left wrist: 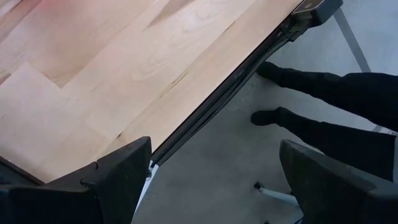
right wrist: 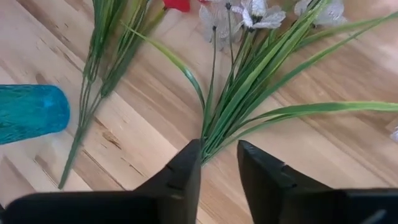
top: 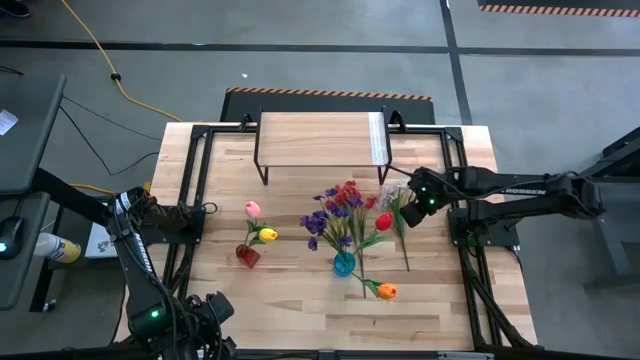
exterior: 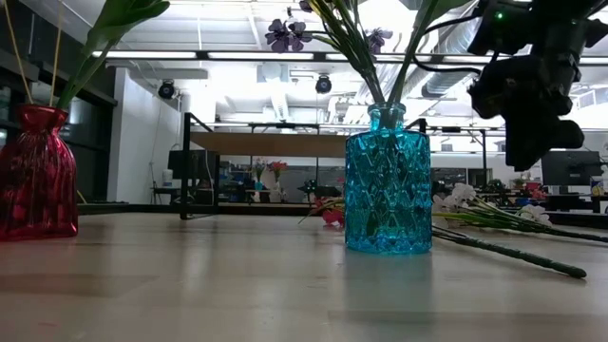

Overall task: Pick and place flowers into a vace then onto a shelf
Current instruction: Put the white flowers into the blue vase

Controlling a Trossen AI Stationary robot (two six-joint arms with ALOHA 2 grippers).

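Lying flat, whitish-lavender spray (right wrist: 261, 15), long green blades, right pincer (right wrist: 217, 165) above.

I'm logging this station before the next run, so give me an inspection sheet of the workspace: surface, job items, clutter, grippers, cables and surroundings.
Surface: slatted wooden table, bare at the near edge.
Job's things: blue vase upright, holding purple and red flowers and an orange tulip; red vase holding pink and yellow tulips; whitish spray lying flat on the table; shelf at the far edge, nothing on it.
Clutter: nothing seen.
Grippers: right gripper open, low over the whitish spray's leaves; left gripper open, above the table's near edge, left of the middle.
Cables: yellow cable on the floor.
Surroundings: a person's legs beside the table.
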